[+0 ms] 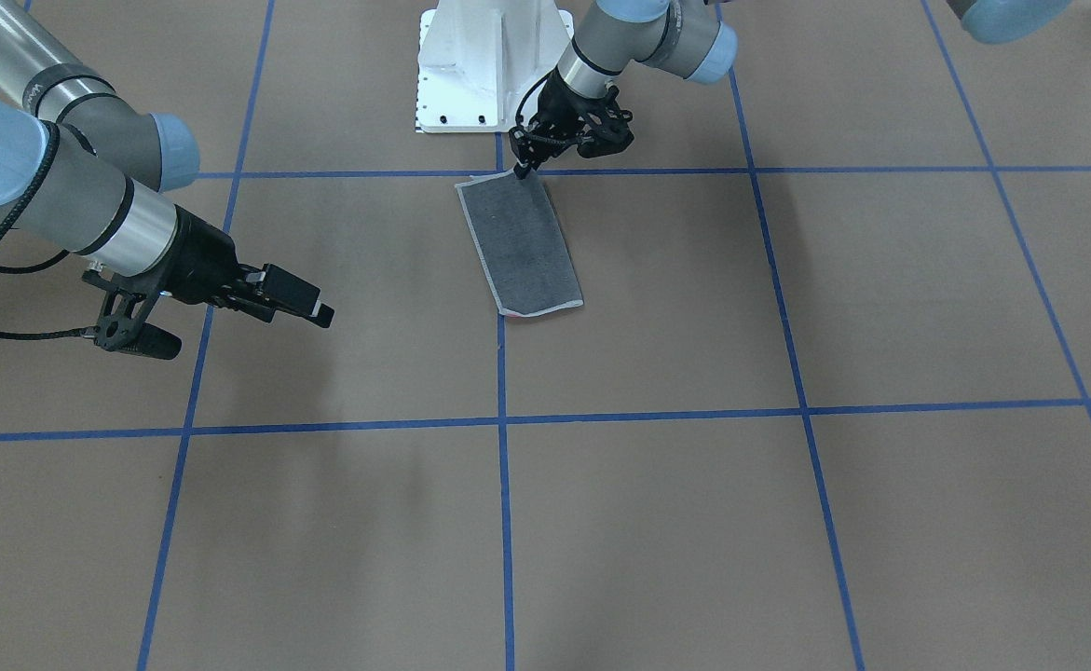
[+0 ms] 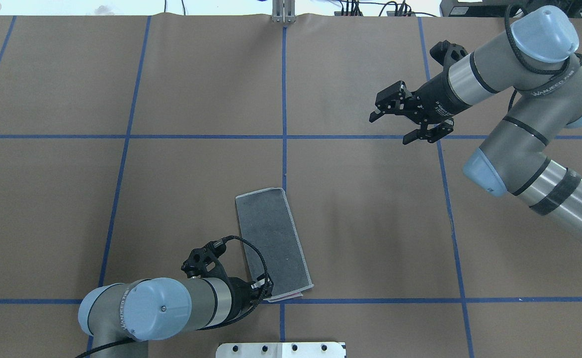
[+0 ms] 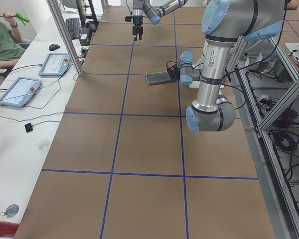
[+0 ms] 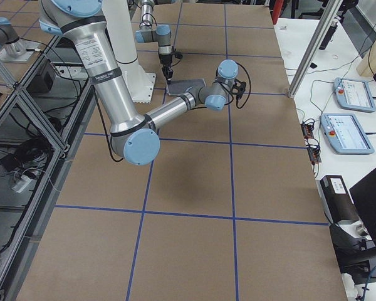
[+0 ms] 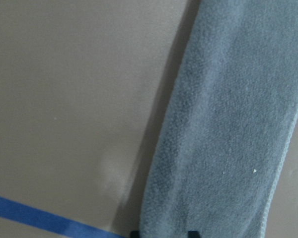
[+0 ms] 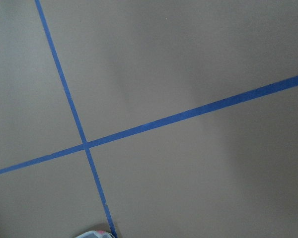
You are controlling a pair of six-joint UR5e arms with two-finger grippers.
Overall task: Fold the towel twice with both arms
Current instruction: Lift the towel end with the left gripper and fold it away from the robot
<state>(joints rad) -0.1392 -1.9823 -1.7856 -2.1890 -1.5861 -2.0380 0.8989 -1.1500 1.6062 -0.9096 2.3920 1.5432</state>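
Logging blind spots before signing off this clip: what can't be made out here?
- Whether the black left gripper pinches the folded grey terry towel: overhead, its wrist covers the contact; the left wrist view's bottom edge cuts it off.
- Towel's lower layer: overhead, mostly hidden under the top layer.

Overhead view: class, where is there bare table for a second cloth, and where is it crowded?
Bare: the far-left squares beyond the tape line, and the square between towel and right arm. Crowded: near centre, where the left gripper pinches the towel by the white base; far right, under the open right gripper.
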